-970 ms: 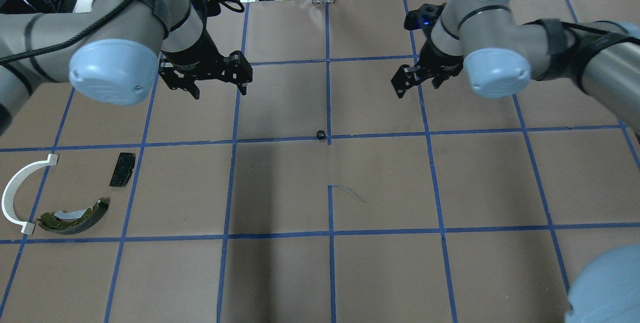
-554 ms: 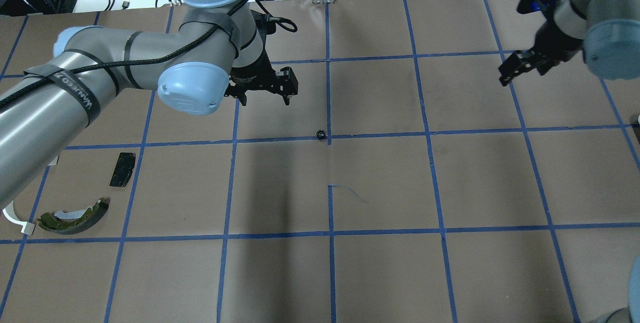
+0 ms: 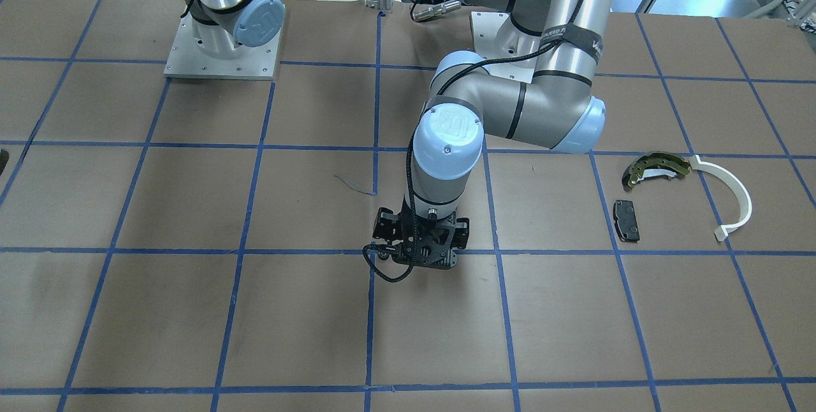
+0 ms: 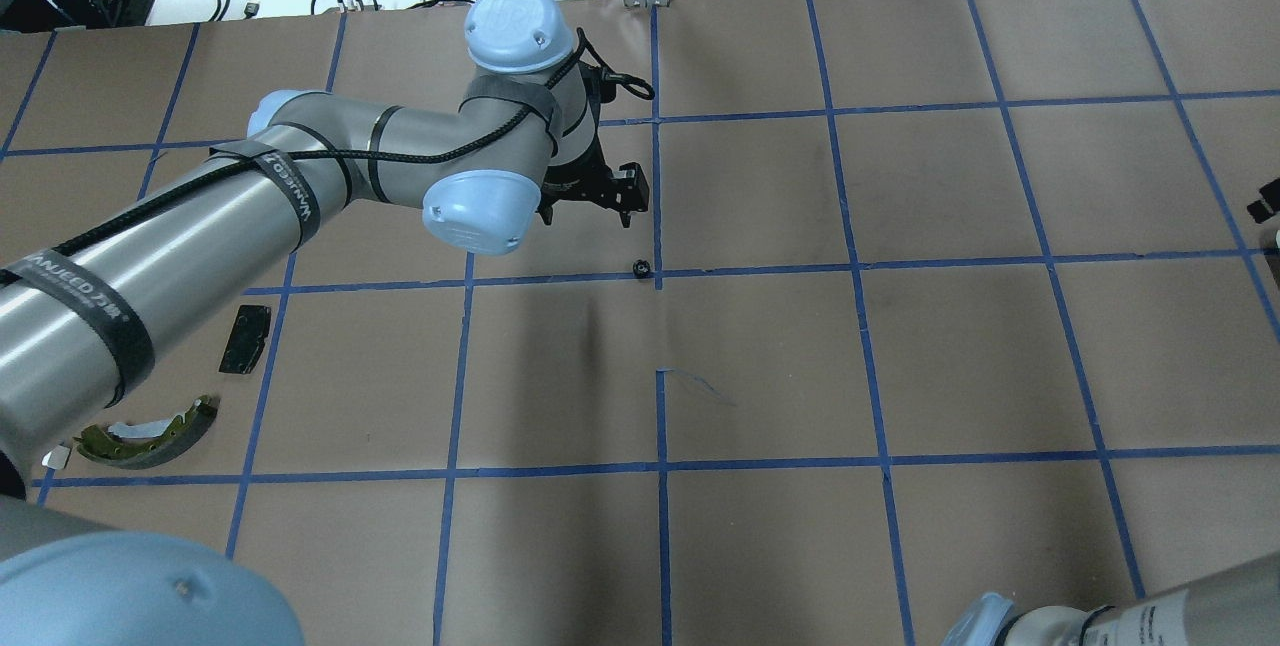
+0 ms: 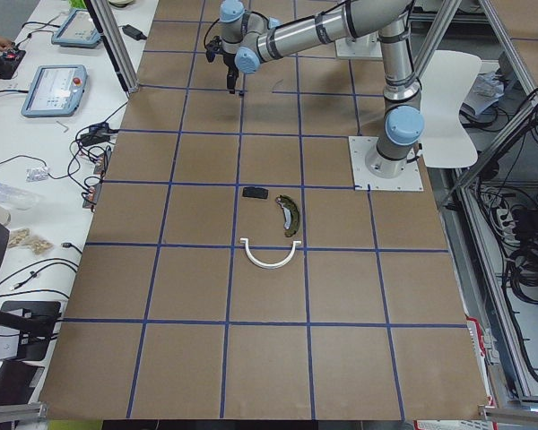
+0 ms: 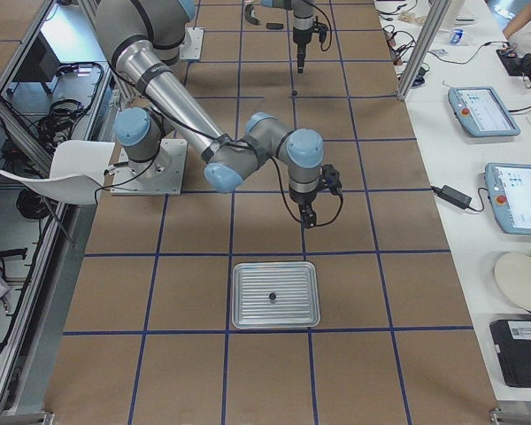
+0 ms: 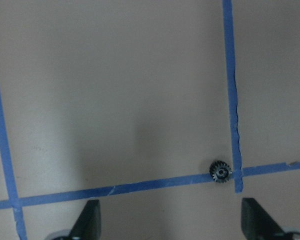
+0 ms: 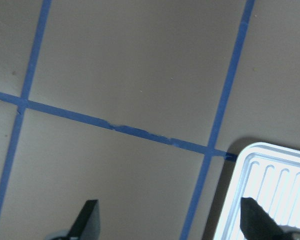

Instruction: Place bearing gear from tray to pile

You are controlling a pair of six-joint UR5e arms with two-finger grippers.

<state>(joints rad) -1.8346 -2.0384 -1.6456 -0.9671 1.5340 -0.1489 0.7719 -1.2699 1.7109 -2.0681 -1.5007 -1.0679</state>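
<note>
Above table centre: left gripper (image 7: 170, 214), fingers wide apart, empty. Gear (image 7: 220, 172) lay near it on tape crossing. Right gripper (image 8: 169, 216), likewise wide, empty, hung beside tray (image 6: 274, 266) holding second gear (image 6: 271, 296). Pile (image 3: 626, 219) lay well apart.

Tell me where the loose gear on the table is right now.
In the overhead view, the gear sits mid-table at a blue tape crossing, a little below the left gripper in the picture.
</note>
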